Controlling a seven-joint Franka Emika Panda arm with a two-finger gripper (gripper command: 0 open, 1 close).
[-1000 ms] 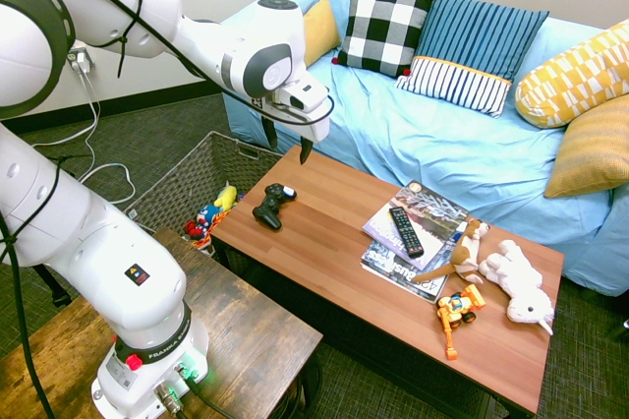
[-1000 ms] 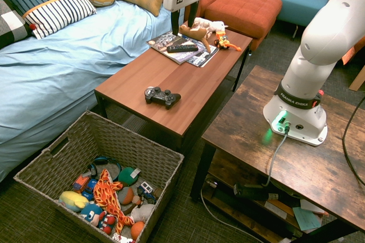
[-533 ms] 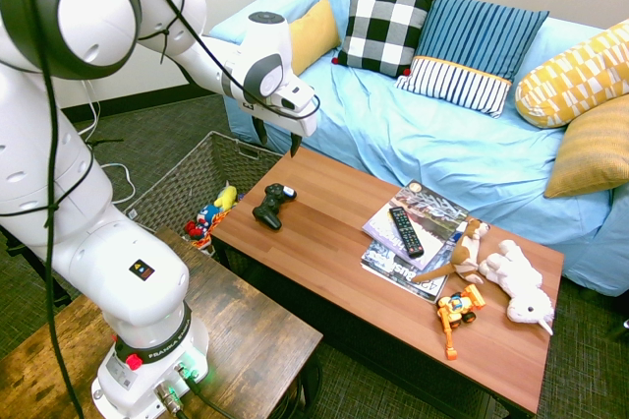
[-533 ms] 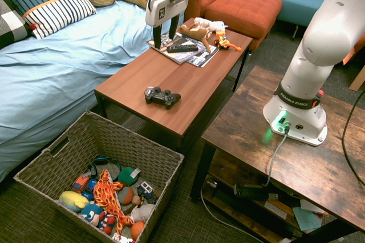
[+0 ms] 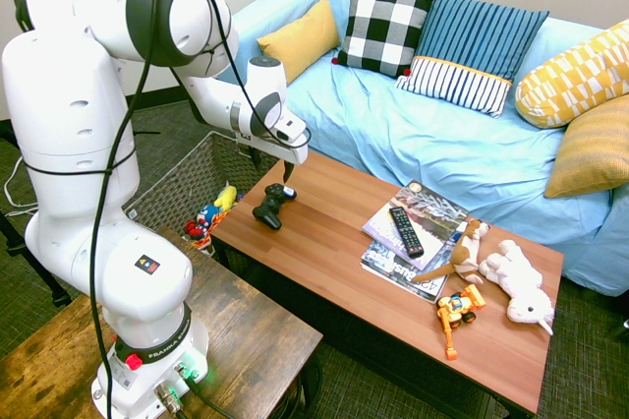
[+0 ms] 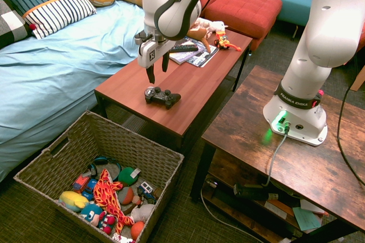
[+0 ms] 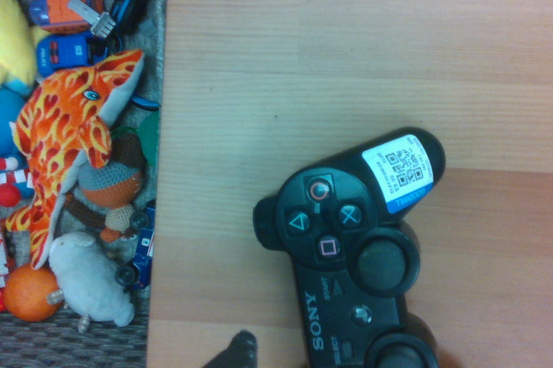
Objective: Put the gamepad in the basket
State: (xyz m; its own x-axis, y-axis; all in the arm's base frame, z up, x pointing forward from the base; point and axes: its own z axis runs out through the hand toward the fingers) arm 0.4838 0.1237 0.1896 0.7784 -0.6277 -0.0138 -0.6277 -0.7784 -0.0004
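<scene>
- Matte black plastic, with two curved handles, the gamepad (image 5: 273,206) lay near the left end of the tabletop (image 5: 334,242), left of centre in the first exterior view.
- Smooth reddish-brown wood grain ran lengthwise along the tabletop, which was a long rectangle.
- The gripper (image 6: 157,71) hung just above the gamepad (image 6: 162,96) in the second exterior view, jaws released with a gap between the two dark fingers, touching nothing.
- Woven and grey, with slanted sides, the basket (image 6: 68,145) sat on the floor at the lower left of the second exterior view, beside the tabletop's end.
- Only that view showed the basket's full interior: soft toys (image 6: 105,194) heaped in its near corner; the first exterior view showed just part of its rim (image 5: 182,178) behind the arm.
- The wrist view alone revealed the gamepad's (image 7: 354,247) details: round buttons with coloured symbols, a thumbstick, a white sticker with a code on one handle, and "SONY" lettering.
- It also showed an orange flame-patterned plush (image 7: 78,139) at the left of the frame, past the tabletop's edge.
- A flat black remote (image 5: 405,231) lay on glossy magazines (image 5: 413,217) at the centre right of the first exterior view.
</scene>
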